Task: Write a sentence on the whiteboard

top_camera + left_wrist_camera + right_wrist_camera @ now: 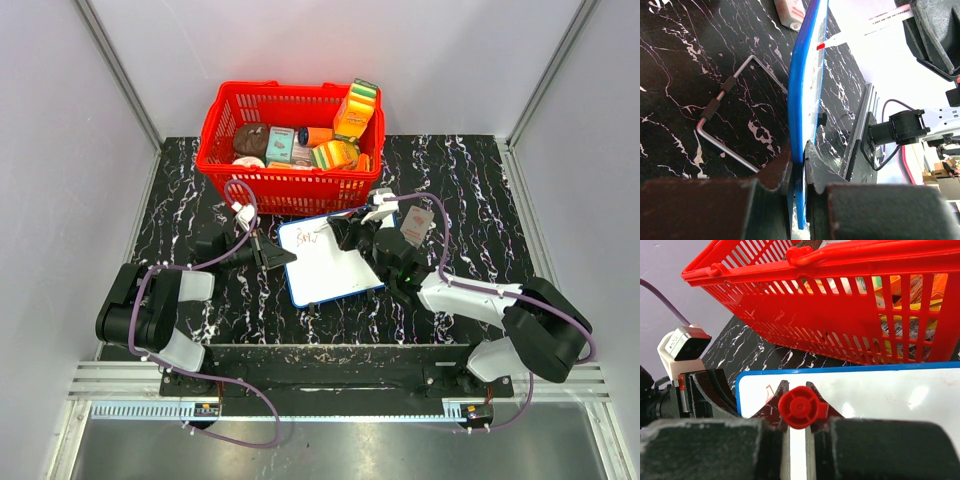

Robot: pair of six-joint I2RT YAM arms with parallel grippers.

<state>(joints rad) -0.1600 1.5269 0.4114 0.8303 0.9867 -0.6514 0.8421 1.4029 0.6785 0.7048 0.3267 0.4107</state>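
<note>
My left gripper (798, 159) is clamped on the whiteboard (335, 268) frame. My right gripper (799, 399) grips the red-ended marker (799, 408); its tip sits ahead, by the sentence (306, 240). I advise light pressure; small strokes; a rigid left hold.

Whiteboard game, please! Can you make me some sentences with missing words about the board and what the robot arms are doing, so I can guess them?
1. The left gripper is shut on the ___ frame of the whiteboard.
2. The right gripper is shut on a red-ended ___, held over the board.
3. The basket of groceries behind the whiteboard is coloured ___.

Missing words: blue; marker; red.
</note>
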